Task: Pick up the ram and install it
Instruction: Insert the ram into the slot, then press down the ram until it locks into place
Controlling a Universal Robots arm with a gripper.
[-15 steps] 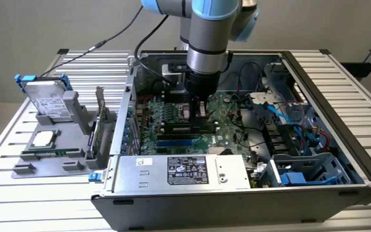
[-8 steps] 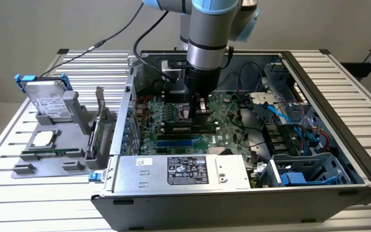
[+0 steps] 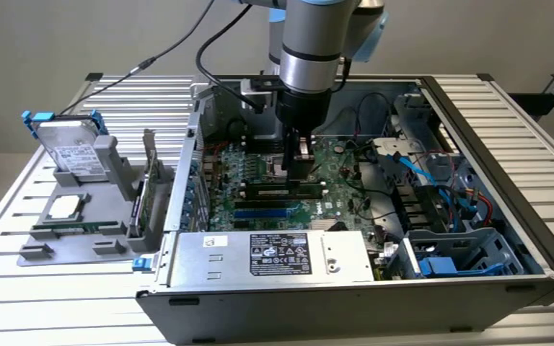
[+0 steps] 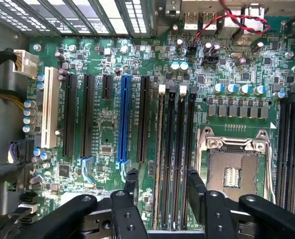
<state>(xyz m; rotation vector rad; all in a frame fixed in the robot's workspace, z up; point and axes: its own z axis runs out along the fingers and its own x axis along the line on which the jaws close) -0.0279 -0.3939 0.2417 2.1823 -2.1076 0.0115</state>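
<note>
The black two-fingered gripper (image 3: pixel 301 171) on the grey arm is hanging inside the open grey metal computer case (image 3: pixel 354 310), low over the green motherboard (image 3: pixel 257 169). Its fingers (image 4: pixel 132 186) are standing wide apart and clasping nothing. In the wrist view the ram (image 4: pixel 158 149), a long narrow green circuit-board stick, is showing edge-on (so its chips are hiding). It is standing upright in the long black memory slot nearest the blue expansion slot (image 4: pixel 123 119). It is running between the two fingers and appears to be touching neither.
</note>
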